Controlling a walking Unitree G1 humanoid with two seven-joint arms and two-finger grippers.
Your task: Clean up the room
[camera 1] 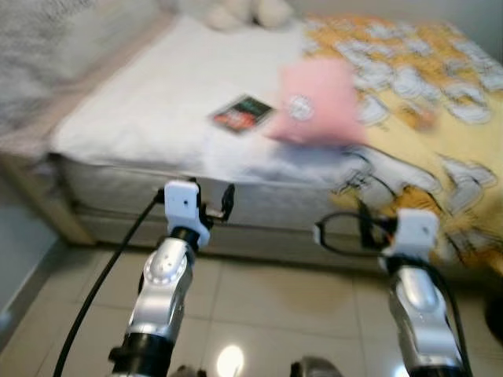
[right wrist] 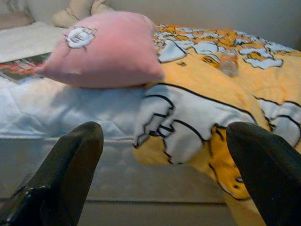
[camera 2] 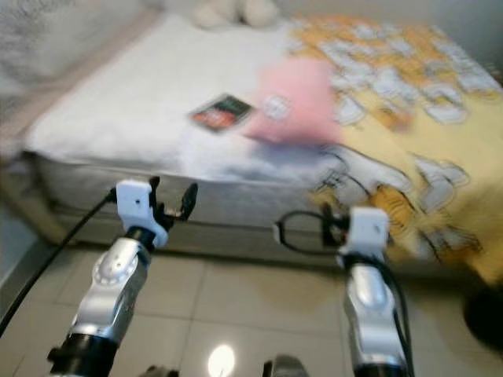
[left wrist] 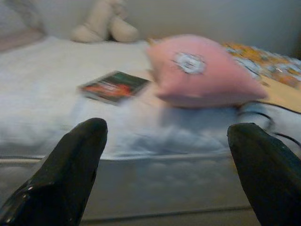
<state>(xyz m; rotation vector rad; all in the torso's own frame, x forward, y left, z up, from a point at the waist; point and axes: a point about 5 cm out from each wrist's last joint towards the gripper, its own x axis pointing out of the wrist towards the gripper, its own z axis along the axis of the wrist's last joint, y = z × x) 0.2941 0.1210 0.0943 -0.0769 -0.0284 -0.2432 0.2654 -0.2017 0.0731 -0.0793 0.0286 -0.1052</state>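
Note:
A bed with a white sheet (camera 1: 149,110) stands in front of me, in a blurred picture. On it lie a pink pillow (camera 1: 318,102), a dark book (camera 1: 242,115) beside the pillow, and a yellow cartoon-print blanket (camera 1: 440,165) hanging over the near edge. A small clear bottle (right wrist: 229,61) rests on the blanket. A beige plush toy (left wrist: 101,23) sits at the far end. My left gripper (camera 1: 216,203) is open, held before the mattress side below the book. My right gripper (right wrist: 164,129) is open too, facing the blanket's drooping edge. Neither holds anything.
Light floor tiles (camera 1: 267,298) lie between me and the bed. The wooden bed frame (camera 1: 47,204) juts out at the left corner. A dark round object (camera 1: 495,318) stands on the floor at the far right. Black cables run along both arms.

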